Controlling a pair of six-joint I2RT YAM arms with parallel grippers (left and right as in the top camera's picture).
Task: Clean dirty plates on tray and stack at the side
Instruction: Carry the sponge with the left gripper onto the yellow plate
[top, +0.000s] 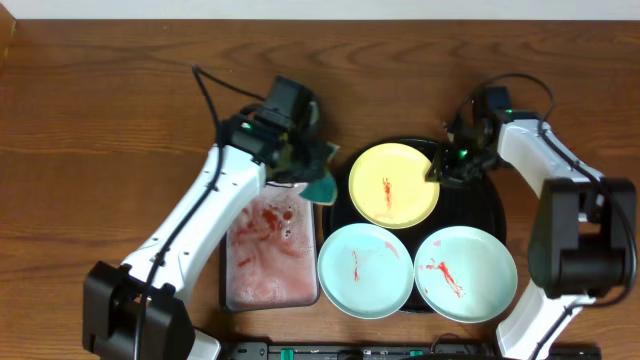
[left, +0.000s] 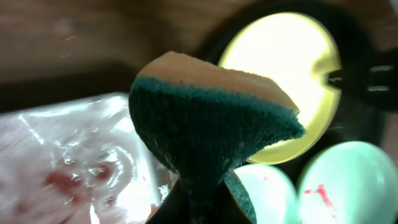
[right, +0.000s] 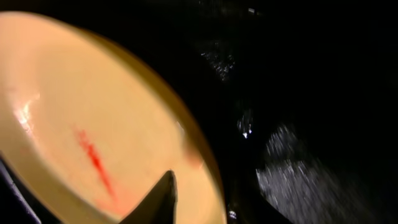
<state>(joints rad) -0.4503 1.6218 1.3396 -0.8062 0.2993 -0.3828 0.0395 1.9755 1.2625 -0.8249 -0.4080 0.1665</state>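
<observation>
A: Overhead cam?
B: Straight down, far off. Whole brown wooden table (top: 100, 100), w/ large round glossy black tray (top: 492, 205) right of centre.
A: Wrists?
B: L: close, left of tray, facing across it. R: v. close, low over tray. All 3 share pale yellow round plate (top: 393, 184).

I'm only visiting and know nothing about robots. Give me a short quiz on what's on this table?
1. True or false: the yellow plate is clean.
2. How many plates lie on the black tray? A two, B three, C four.
3. Fill in: the left fingers pinch a ____.
Key: 1 false, it has a red smear; 2 B, the yellow one and two mint plates; 3 sponge.
</observation>
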